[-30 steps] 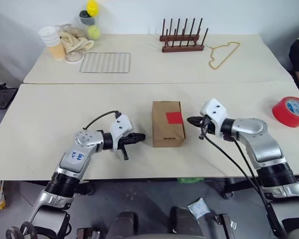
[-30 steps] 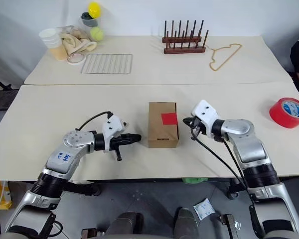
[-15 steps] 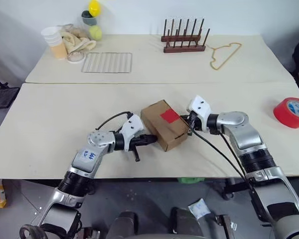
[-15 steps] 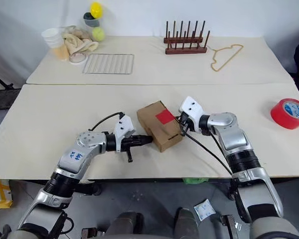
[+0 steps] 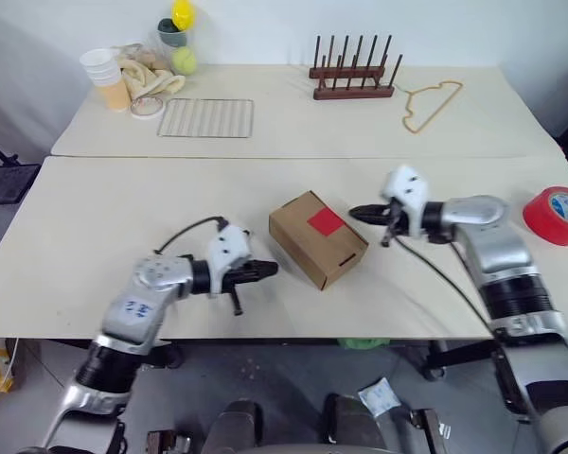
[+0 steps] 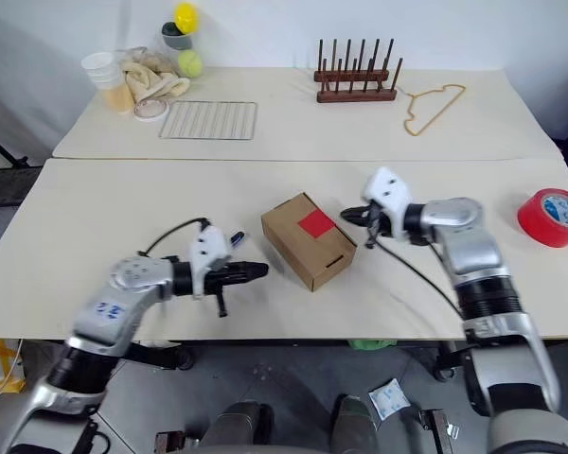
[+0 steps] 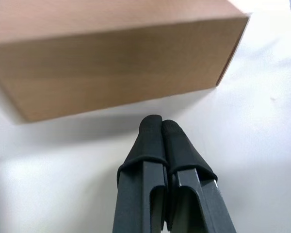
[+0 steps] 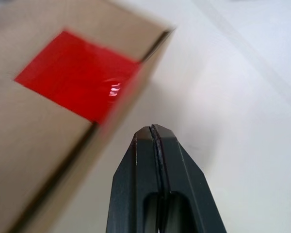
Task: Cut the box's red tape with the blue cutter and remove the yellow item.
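Near table (image 5: 95, 218) — box (image 5: 317, 239) between both closed grippers, touching neither.

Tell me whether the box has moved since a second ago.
Yes. The box has been turned on the table: its long sides, earlier roughly square to the table's near edge, now run diagonally, with the red tape facing the right gripper.

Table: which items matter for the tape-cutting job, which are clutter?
Job: box; red tape on its top.

Clutter: red tape roll, wire rack, peg rack, hanger, cups, tennis ball.
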{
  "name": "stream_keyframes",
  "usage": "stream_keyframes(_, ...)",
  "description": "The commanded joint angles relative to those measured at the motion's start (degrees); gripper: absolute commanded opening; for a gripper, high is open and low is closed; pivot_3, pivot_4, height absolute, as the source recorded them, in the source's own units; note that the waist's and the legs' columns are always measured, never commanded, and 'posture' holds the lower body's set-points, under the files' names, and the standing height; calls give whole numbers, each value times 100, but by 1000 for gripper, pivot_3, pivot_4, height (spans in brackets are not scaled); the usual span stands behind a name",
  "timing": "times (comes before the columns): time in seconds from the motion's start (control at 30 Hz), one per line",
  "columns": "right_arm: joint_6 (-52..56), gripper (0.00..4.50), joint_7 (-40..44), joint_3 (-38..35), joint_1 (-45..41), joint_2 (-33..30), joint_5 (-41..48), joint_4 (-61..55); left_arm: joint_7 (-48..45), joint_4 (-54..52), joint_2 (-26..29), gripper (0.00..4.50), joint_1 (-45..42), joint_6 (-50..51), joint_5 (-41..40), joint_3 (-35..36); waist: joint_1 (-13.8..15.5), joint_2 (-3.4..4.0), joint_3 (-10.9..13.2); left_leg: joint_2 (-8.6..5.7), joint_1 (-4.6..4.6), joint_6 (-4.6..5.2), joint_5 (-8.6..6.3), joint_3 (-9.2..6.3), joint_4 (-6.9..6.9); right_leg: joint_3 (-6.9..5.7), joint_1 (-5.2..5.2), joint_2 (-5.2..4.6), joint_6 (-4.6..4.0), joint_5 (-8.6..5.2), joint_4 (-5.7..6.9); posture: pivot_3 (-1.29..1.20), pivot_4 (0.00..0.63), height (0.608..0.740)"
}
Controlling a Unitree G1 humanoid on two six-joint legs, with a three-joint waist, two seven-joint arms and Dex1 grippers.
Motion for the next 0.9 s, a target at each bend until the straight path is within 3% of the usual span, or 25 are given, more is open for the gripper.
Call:
stream_keyframes(0.03, 196, 856, 295, -661, 372, -258, 708, -690, -372, -551, 343, 0, 270, 138, -784, 820, 0, 0, 0, 2, 1, 0, 0, 1, -2, -1, 1, 1, 0, 0, -2, 0, 150, 740)
stream_keyframes(0.13, 279, 1857, 833, -1243, 1324, -525, 1406, -1494, -581, -358, 767, 611, 737, 78, -1324, 2093, 0, 0, 0, 6, 8, 0, 0, 3, -2, -1, 8, 3, 0, 0, -3, 0, 150, 740)
stream_keyframes(0.23, 170, 2836, 854, -1905, 2528, -470, 1931, -2454, -750, 953, 1418, 1458, 1471, -542, -1084, 3600, -18, 2, 1, 25, 15, -8, -8, 6, -7, -2, 9, 18, -2, 0, -5, 0, 150, 740)
stream_keyframes(0.4, 407, 4495, 691, -2275, 3429, -248, 2658, -3365, -1225, 2472, 1977, 2955, 2396, -1362, -759, 4303, -9, 13, 7, 49, 32, -7, -16, 40, -14, 0, 13, 36, -20, 5, -25, 0, 150, 740)
stream_keyframes(0.57, 31, 4500, 586, -2219, 3733, -51, 2769, -3939, -1463, 3556, 2124, 4475, 2852, -2064, -579, 4414, 105, 4, 3, 55, 29, -5, -22, 35, -6, -1, 16, 40, -24, 13, -33, 0, 150, 740)
stream_keyframes(0.77, 116, 4500, 611, -2100, 3401, -234, 2899, -4086, -1320, 2310, 1817, 4475, 2886, -1636, -872, 3925, 169, 3, 3, 61, 27, -2, -29, 32, -2, -1, 17, 40, -27, 15, -37, 0, 150, 740)
stream_keyframes(0.9, 351, 4500, 652, -2041, 3210, -465, 3067, -4073, -364, 839, 1427, 4475, 2271, -753, -1015, 3185, 167, 2, 2, 63, 26, -2, -29, 27, 1, -2, 22, 41, -29, 17, -38, 0, 150, 740)
